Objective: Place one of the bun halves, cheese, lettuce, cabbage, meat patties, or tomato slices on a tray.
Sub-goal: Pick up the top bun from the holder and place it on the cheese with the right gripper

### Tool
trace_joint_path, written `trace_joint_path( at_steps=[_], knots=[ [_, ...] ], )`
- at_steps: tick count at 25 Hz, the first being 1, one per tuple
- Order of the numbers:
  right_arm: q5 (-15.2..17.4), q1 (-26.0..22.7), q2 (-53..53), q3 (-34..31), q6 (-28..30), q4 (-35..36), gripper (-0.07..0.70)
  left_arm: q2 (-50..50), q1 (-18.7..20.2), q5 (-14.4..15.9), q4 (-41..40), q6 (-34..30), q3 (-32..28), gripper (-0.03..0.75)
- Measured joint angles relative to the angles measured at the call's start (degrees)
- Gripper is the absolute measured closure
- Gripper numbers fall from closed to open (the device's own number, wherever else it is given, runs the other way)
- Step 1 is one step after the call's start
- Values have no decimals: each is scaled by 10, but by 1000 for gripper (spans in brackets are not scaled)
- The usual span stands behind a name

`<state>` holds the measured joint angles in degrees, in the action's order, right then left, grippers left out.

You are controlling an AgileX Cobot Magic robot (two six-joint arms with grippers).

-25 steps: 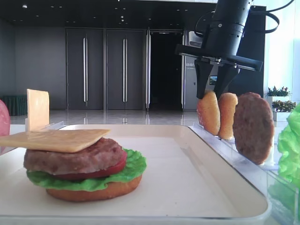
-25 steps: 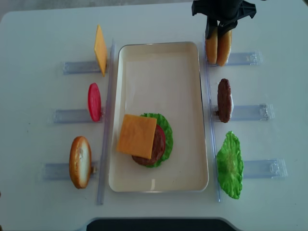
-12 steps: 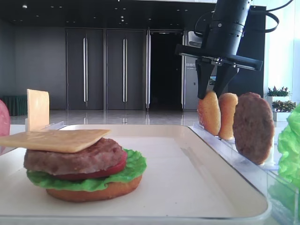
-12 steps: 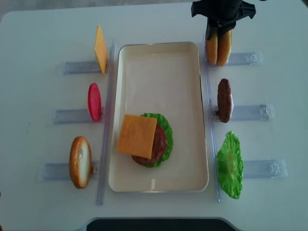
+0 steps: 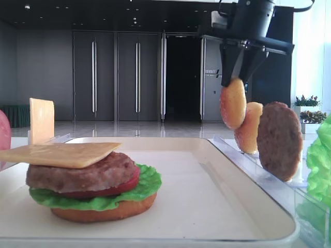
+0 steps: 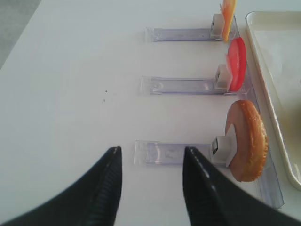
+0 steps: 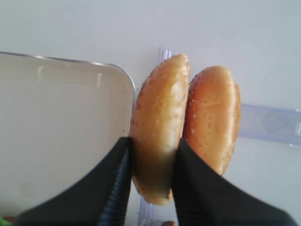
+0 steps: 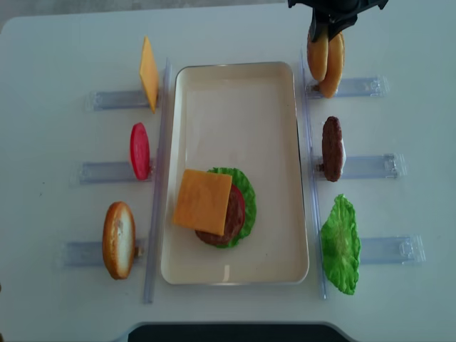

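Bun half [image 7: 157,136] hangs clamped between the downward-pointing right arm's fingers [image 7: 113,188], above its rack [image 7: 270,123].

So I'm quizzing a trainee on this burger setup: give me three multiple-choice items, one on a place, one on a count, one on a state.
1. Where does the assembled stack sit?
A. on the tray's near half
B. in a rack left of the tray
C. on the bare table right of the tray

2. How many cheese slices show in the overhead view?
A. one
B. two
C. four

3. What is the right tool doing?
A. hanging open over the tray
B. shut on a bun half
C. shut on the meat patty

Answers:
1 A: the stack lies inside the tray, towards its near end.
2 B: one cheese slice tops the stack, and another stands upright in a rack.
3 B: its fingers pinch the seeded bun half, raised off its rack beside the second bun.
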<state>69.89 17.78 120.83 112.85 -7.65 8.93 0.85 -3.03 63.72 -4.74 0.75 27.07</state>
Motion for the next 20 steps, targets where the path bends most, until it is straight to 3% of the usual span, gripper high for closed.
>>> trace_joint_path(
  at_steps=[14, 20],
  knots=[
    [4, 0, -91, 0, 0, 32, 441, 0, 0, 0, 0, 0, 0, 388],
    [4, 0, -182, -60, 0, 32, 442, 0, 0, 0, 0, 0, 0, 388]
  ],
)
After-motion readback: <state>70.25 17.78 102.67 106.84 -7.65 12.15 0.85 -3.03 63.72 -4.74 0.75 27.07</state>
